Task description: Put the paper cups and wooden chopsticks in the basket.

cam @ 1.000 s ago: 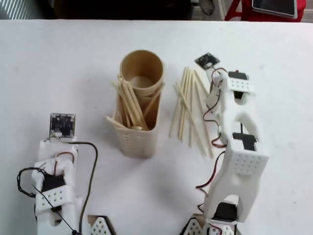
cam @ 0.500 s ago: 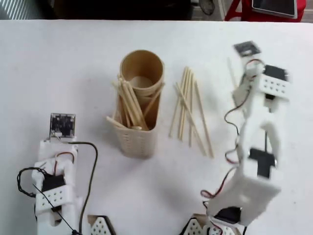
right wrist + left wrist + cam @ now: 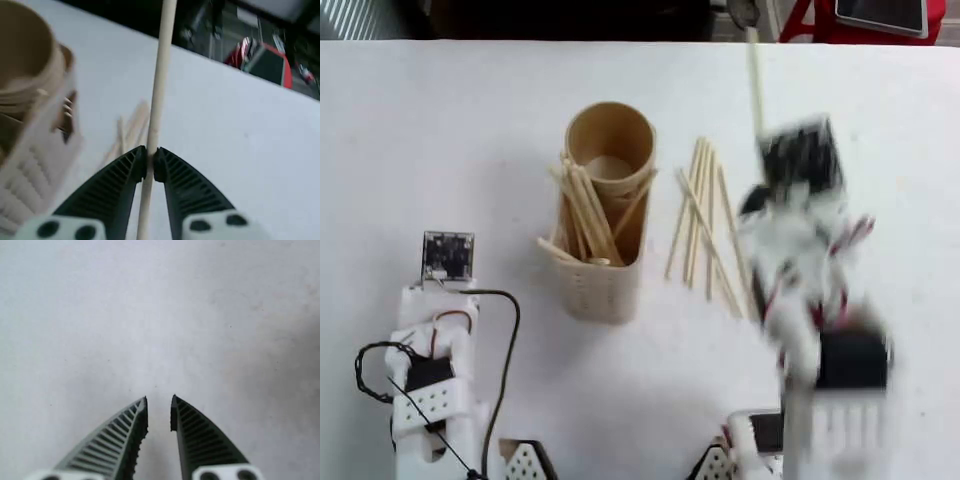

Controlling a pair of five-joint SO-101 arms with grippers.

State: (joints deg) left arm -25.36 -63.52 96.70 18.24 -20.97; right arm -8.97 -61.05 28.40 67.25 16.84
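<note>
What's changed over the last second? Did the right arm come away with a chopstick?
Yes. The right end effector left the far end of the loose chopsticks, swung right and rose off the table. It is now shut on one chopstick. The left arm, the basket with its paper cups, and the rest of the pile stayed as they were.

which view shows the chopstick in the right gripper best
The right wrist view: the chopstick stands close up, pinched in the right gripper. The high view gives it as a thin pale line above the arm. The left wrist view faces the table.
</note>
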